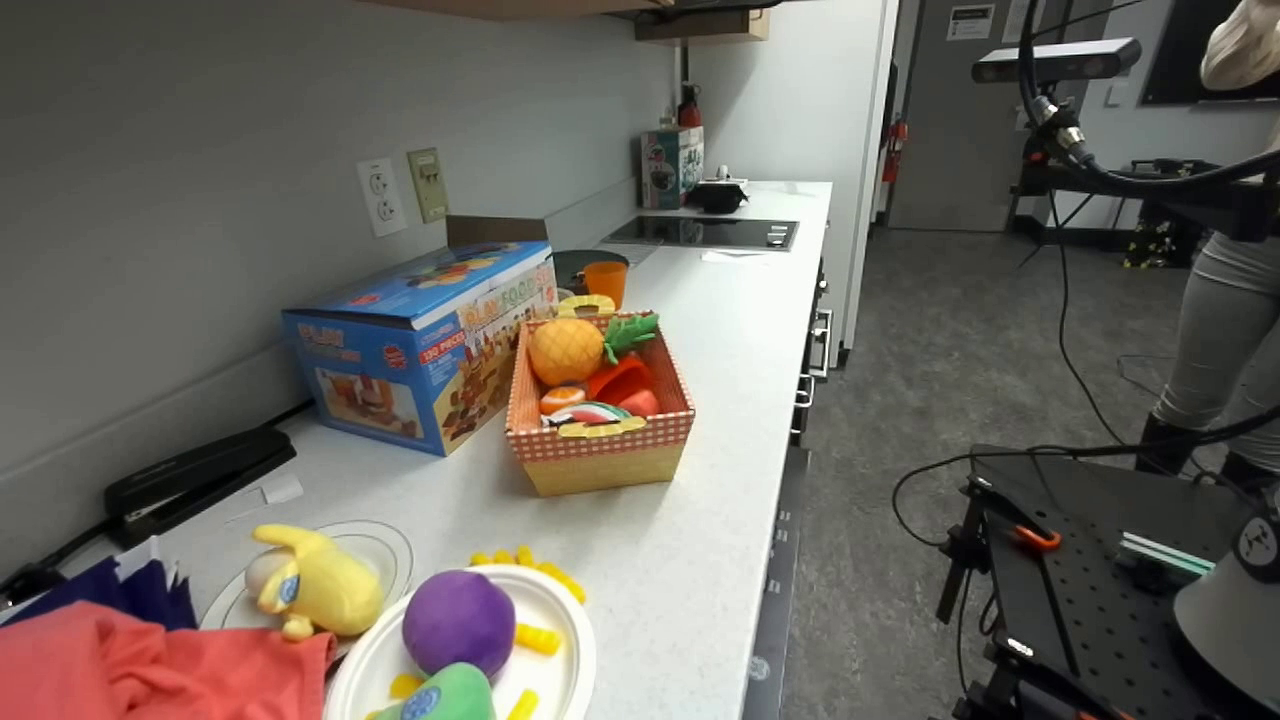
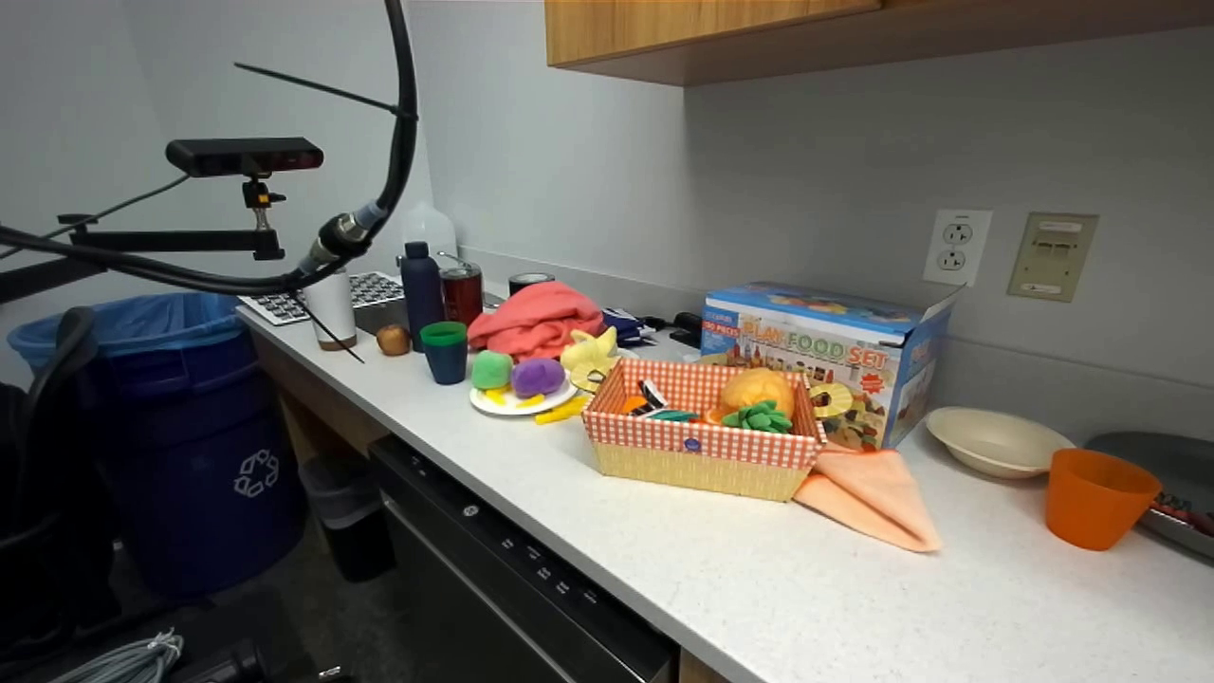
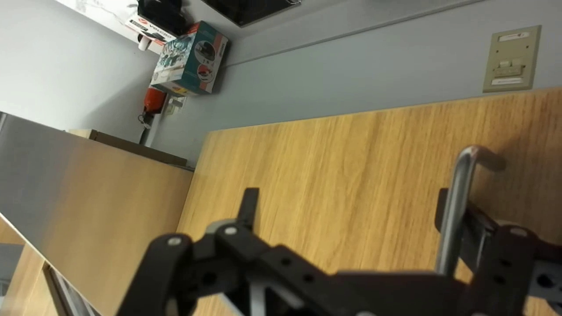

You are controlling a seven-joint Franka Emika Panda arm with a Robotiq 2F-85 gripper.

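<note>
One silver metal bar handle point(image 3: 458, 197) on a wood-grain door point(image 3: 342, 162) is looking stiff, best held mid-length; the black gripper point(image 3: 347, 198) is gaping wide, empty, one finger point(image 3: 441, 207) sitting behind the handle.

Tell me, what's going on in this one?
In the wrist view, the robot's end effector is open at the metal handle of a wooden cabinet front, not clamped on it. One finger seems to pass behind the handle; contact can't be told. In both exterior views, a basket of toy food stands beside a box on the counter.
</note>
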